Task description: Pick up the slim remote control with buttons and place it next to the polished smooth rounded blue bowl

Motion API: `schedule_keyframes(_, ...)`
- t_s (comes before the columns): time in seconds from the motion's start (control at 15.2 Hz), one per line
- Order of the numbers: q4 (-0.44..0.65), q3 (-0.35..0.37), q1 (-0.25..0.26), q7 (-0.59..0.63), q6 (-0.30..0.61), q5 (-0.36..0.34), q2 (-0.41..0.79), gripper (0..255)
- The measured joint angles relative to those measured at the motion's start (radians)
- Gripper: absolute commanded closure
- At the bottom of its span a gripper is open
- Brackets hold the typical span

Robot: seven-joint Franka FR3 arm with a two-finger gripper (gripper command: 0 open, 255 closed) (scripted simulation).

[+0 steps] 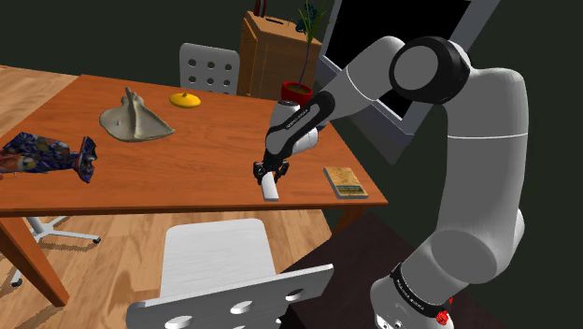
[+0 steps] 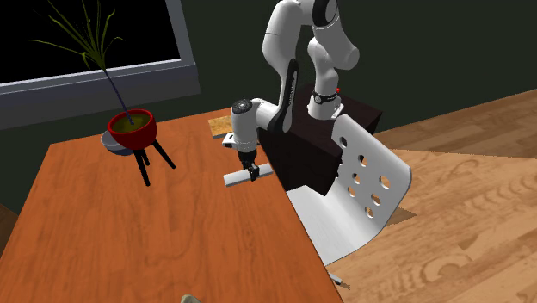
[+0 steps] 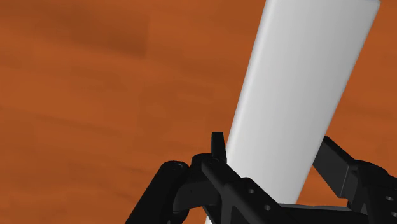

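Note:
A slim white remote control (image 1: 271, 190) (image 2: 248, 176) (image 3: 299, 95) lies flat on the wooden table (image 1: 187, 164) (image 2: 155, 232), near the edge that faces the stand. It is drawn plain, with no buttons showing. My black gripper (image 1: 269, 176) (image 2: 251, 170) (image 3: 277, 149) comes down on it from above, and in the wrist view the fingers (image 3: 218, 147) press both long sides of the remote near its middle. A small grey-blue bowl (image 2: 110, 142) sits at the table's far corner, partly behind a red plant pot (image 2: 131, 127).
A thin book (image 1: 345, 181) (image 2: 218, 126) lies by the table corner near the arm. A yellow object (image 1: 186, 99), a beige crumpled object (image 1: 135, 117) and a dark patterned object (image 1: 47, 154) lie further off. A white chair (image 1: 234, 280) (image 2: 361, 185) stands against the near edge.

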Motion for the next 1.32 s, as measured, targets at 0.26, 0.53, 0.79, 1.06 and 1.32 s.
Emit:
schedule_keyframes(0.26, 0.0, 0.0, 0.0, 0.0, 0.0, 0.0, 0.0, 255)
schedule_keyframes(0.53, 0.0, 0.0, 0.0, 0.0, 0.0, 0.0, 0.0, 255)
schedule_keyframes(0.79, -0.004, 0.003, -0.003, -0.003, -0.018, 0.003, -0.022, 255)
schedule_keyframes(1.06, -0.019, 0.009, -0.006, -0.005, -0.055, 0.009, -0.074, 255)
schedule_keyframes(1.32, -0.023, 0.014, -0.01, -0.008, -0.093, 0.016, -0.116, 255)
